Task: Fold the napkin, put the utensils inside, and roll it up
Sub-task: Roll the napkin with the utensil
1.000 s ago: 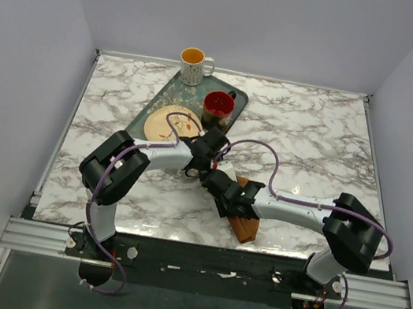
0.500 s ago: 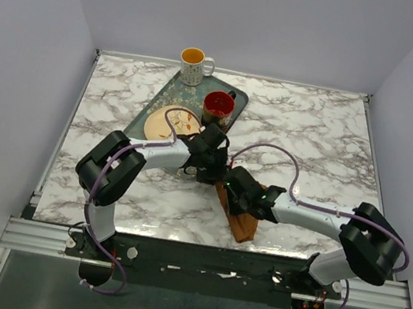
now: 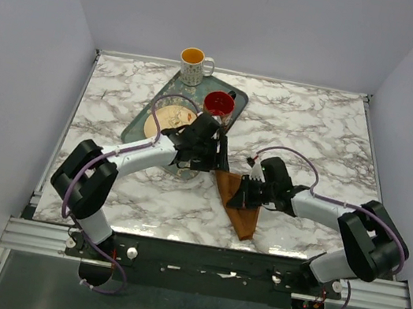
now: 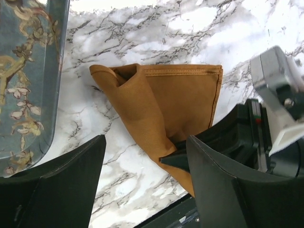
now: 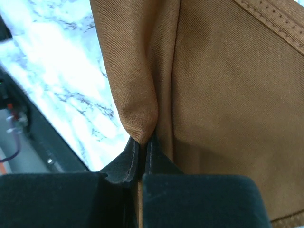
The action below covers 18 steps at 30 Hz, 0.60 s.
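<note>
Near the green patterned tray's (image 3: pixel 143 114) right corner, the rust-brown napkin (image 3: pixel 243 215) lies as a soft woven wedge on the glossy marble table (image 3: pixel 314 133), more exposed than a second ago. The right gripper (image 5: pixel 141 147) is clamped on its fold. The left gripper (image 4: pixel 146 141), fingers apart, has withdrawn trayward, seemingly empty. Pale walls (image 3: pixel 254 19) surround.

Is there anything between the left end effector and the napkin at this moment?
Nothing visible does. The open left end effector faces the napkin with clear sight of it. The right end effector is shut on a fold at the napkin's edge, to one side.
</note>
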Tool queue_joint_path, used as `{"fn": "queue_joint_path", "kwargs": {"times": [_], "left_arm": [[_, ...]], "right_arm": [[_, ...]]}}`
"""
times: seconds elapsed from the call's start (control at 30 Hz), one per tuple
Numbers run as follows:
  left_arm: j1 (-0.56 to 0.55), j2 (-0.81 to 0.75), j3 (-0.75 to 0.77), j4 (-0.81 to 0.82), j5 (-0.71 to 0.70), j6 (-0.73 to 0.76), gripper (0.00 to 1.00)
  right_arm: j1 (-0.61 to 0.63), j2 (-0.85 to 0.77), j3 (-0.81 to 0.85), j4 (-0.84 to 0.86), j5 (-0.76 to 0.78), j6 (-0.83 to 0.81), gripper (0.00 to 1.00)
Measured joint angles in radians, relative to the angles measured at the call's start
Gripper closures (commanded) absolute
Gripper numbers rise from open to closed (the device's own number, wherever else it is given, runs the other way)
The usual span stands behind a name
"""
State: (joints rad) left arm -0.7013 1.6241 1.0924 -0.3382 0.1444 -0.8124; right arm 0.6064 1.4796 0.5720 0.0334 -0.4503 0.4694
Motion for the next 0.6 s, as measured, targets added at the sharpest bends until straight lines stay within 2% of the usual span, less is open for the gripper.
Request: {"fn": "queue_joint_path", "kwargs": {"times": [0.17,0.2,0.37,0.4,0.6], "left_arm": [[-0.005,0.01,-0.022,0.011,0.034,-0.013,0.34],[-0.008,0.021,-0.022,0.019,0.047,-0.019,0.39],[-0.015,0.071,-0.021,0.05,0.096,-0.041,0.52],[-0.016,0.077,-0.021,0.056,0.104,-0.045,0.59],[-0.018,0.116,0.008,0.072,0.13,-0.053,0.68]], "right_arm": [[-0.072,0.073,-0.001,0.055,-0.167,-0.007,0.93],[-0.08,0.083,-0.001,0.063,-0.19,-0.008,0.92],[-0.121,0.163,0.022,0.085,-0.312,-0.018,0.92],[-0.124,0.177,0.029,0.087,-0.333,-0.017,0.92],[-0.131,0.19,0.032,0.093,-0.353,-0.018,0.92]]}}
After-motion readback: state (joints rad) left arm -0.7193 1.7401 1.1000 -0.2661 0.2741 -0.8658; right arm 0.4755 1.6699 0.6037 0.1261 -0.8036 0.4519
